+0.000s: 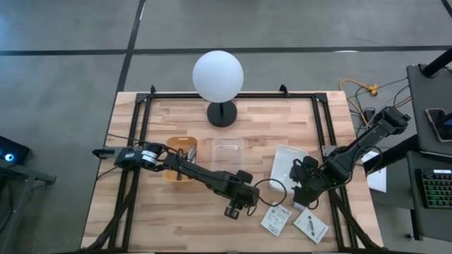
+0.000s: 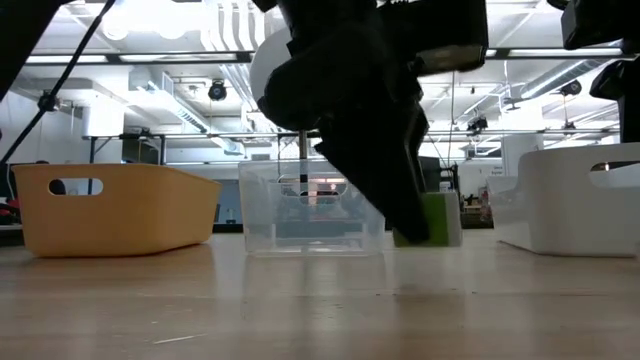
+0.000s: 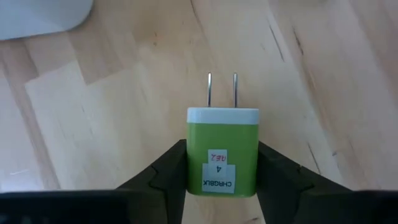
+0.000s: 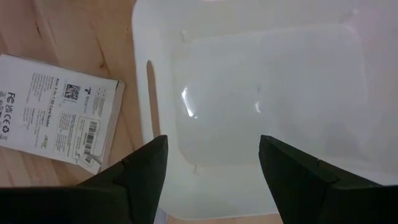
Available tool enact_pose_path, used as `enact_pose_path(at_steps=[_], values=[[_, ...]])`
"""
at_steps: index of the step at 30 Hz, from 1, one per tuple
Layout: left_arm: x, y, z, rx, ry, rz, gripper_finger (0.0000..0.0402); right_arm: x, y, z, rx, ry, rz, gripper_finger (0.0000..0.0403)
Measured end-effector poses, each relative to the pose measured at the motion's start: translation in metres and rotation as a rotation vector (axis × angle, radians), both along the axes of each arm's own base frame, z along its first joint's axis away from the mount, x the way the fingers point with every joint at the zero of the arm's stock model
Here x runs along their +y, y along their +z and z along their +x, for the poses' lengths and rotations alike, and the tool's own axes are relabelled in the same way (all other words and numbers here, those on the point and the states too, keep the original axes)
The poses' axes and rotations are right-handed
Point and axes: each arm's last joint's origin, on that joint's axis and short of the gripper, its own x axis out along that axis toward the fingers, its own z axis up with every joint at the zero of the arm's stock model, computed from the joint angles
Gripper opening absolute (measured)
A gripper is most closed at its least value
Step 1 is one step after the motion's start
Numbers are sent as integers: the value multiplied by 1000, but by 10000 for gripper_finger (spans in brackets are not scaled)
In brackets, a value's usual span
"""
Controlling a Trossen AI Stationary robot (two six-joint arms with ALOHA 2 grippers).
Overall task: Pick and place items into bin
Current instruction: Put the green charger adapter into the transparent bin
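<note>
Green cube (image 3: pixel 222 151), a two-pronged plug with a white label, sits clamped between the left gripper (image 3: pixel 222 168) fingers just above the pale wooden table (image 1: pixel 176 226), in a hall with ceiling lights. Right gripper (image 4: pixel 213 165), fingers apart, hovers over the white bin (image 4: pixel 261 93). Nearby lie white printed packets (image 1: pixel 275 220), a yellow bin (image 2: pixel 115 205) and a clear bin (image 2: pixel 310 215); what the yellow bin holds is unclear.
</note>
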Motion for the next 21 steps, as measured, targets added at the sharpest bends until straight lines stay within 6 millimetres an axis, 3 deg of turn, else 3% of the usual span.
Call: enact_pose_path(at_steps=[7,12,16,21], values=[[9,64,-11,-22,333,-117,132,0,0,0,-1,-1,2,238],[23,77,-34,35,605,-10,134,0,0,0,0,2,0,238],[45,86,-52,95,949,-2,134,-1,0,0,2,-1,-3,238],[70,81,-48,79,1249,-128,135,-3,-1,-2,28,-47,-10,238]])
